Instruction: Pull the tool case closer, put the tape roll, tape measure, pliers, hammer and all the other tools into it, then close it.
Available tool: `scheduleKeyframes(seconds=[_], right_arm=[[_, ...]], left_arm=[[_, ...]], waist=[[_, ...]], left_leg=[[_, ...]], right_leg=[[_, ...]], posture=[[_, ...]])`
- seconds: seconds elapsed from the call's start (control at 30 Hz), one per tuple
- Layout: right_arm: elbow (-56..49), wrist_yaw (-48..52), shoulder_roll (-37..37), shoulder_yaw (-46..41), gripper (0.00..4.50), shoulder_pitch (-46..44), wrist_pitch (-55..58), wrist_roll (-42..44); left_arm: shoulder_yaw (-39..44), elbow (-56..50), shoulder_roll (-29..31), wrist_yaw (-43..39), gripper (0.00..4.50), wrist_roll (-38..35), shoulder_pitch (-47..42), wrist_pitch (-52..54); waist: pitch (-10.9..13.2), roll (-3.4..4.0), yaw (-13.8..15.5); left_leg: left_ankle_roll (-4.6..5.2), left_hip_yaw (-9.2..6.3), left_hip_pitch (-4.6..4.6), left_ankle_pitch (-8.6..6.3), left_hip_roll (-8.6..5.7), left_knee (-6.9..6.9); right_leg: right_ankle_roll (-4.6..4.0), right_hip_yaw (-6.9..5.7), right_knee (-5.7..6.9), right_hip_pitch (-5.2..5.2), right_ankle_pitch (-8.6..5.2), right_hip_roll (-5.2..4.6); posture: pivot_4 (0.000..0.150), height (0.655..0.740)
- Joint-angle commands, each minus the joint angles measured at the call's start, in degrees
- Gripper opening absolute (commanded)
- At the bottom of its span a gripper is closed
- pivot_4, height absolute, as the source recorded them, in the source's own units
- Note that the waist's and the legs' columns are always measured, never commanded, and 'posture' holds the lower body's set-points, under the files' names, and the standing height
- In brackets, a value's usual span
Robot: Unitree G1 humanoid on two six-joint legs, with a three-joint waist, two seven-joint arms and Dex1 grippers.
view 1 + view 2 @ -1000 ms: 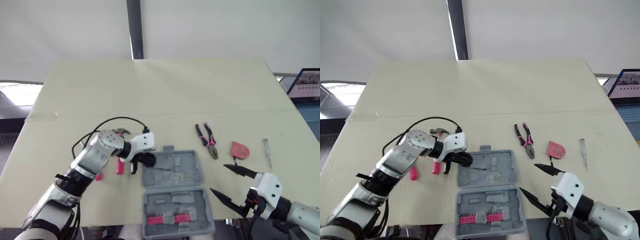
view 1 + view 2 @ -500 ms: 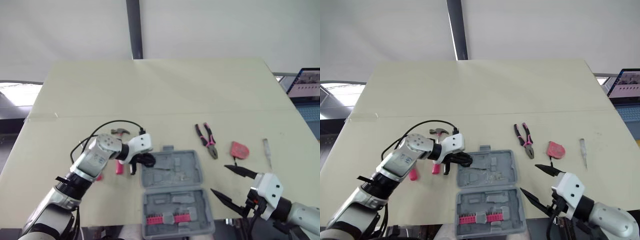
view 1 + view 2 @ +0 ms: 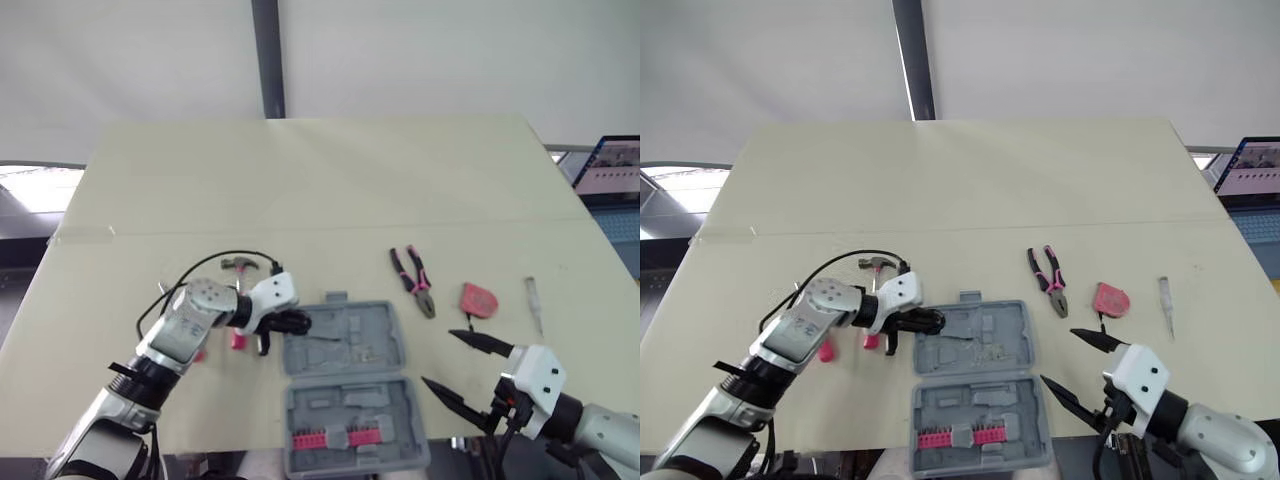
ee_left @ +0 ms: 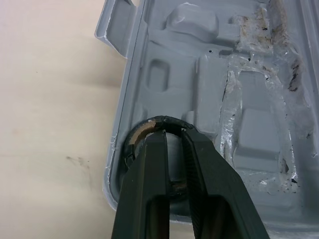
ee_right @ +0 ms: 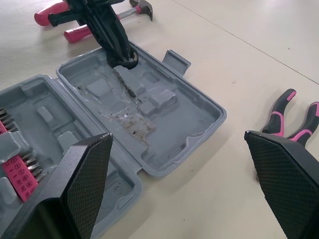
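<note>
The left gripper (image 3: 293,322) was clamped on the black tape roll (image 4: 160,121). Its two fingers (image 4: 149,189) stood almost together, pinching the ring, and the roll curved just past their tips. Roll and fingertips sat at the far left corner of the open grey tool case (image 3: 350,340), over a moulded recess just inside the rim. I could not tell whether the roll touched the plastic.

The right gripper (image 3: 437,357) hovered with its fingers (image 5: 84,189) spread wide and nothing between them. Its tips pointed at the right edge of the case, near the hinge line, but stayed apart from it.

Behind the left fingers, on the side away from the case, lay the pink-handled hammer (image 3: 240,268). Another pink handle (image 3: 197,352) lay partly hidden by the arm.

Beyond the right fingertips lay the pink-and-black pliers (image 3: 413,280) and the red tape measure (image 3: 480,300). Further out was a slim pale tool (image 3: 535,305). All three rested on the cream table (image 3: 300,180), well apart from the case. The case half nearest the robot held a row of pink bits (image 3: 330,437).
</note>
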Motion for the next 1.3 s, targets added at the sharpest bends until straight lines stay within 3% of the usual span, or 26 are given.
scheduleKeyframes(seconds=[0.03,0.47,0.63,0.77,0.93,1.0,1.2,1.3], right_arm=[[-1.5,-0.7,-0.2,-1.5,4.50,0.2,-0.3,0.3],[-1.1,-0.4,-0.6,-1.6,4.50,-0.8,0.0,0.5],[-1.0,-0.1,-0.8,-1.8,4.50,-1.0,0.4,1.1],[-1.0,0.4,-1.9,-2.7,4.50,-1.0,2.2,2.7],[-1.1,0.5,-2.3,-2.6,4.50,-0.5,4.7,4.6],[-0.7,0.8,-2.4,-2.5,4.50,0.1,4.6,4.4],[2.9,2.1,-2.2,-1.9,4.50,0.6,3.0,3.5],[4.5,3.0,-2.5,-2.1,4.50,0.7,2.9,3.7]], left_arm=[[1.7,1.3,0.0,0.4,0.56,-0.8,1.8,-2.6],[1.9,2.9,0.4,1.0,0.56,1.1,3.8,-9.6],[7.9,-4.9,0.3,0.1,0.56,-6.1,2.0,-4.0],[13.3,-14.0,4.6,-1.9,0.56,-11.4,3.1,1.8],[25.7,-23.1,10.1,-1.6,0.56,-18.9,17.3,7.8],[29.0,-25.3,11.3,-0.5,1.41,-18.8,23.7,6.7],[40.3,-32.2,5.5,2.3,4.46,-21.0,47.4,2.0],[43.3,-34.8,1.5,3.2,4.46,-21.8,56.1,-1.1]], waist=[[0.0,0.00,0.0],[-0.1,0.06,0.0],[0.0,0.06,0.0],[0.0,0.06,-0.2],[-0.1,0.20,-0.8],[-0.1,0.20,-0.9],[-0.1,0.12,0.1],[-0.1,0.10,0.1]], left_leg=[[0.00,0.00,0.00,0.00,0.00,0.00],[0.00,0.01,0.04,0.00,0.00,-0.02],[0.00,0.00,0.02,0.00,0.00,-0.01],[0.00,-0.02,0.02,0.00,0.01,-0.01],[0.00,0.00,0.13,0.00,0.03,-0.16],[-0.01,0.00,0.14,0.00,0.04,-0.25],[-0.03,-0.02,0.11,-0.08,0.03,-0.16],[-0.03,-0.02,0.12,-0.13,0.03,-0.14]], right_leg=[[0.00,0.00,0.00,0.00,0.00,0.00],[0.00,0.00,0.01,0.02,0.00,0.00],[0.00,0.00,0.01,0.00,0.00,0.00],[0.00,0.00,0.02,0.00,0.00,0.00],[-0.02,0.01,0.02,0.00,-0.01,0.00],[-0.03,0.01,0.01,-0.04,-0.02,0.00],[-0.03,0.01,-0.21,0.14,-0.02,-0.02],[-0.02,0.01,-0.38,0.22,-0.01,-0.02]], posture=[[0.150,0.7360],[0.150,0.7360],[0.150,0.7360],[0.150,0.7360],[0.150,0.7360],[0.150,0.7360],[0.150,0.7360],[0.150,0.7360]])
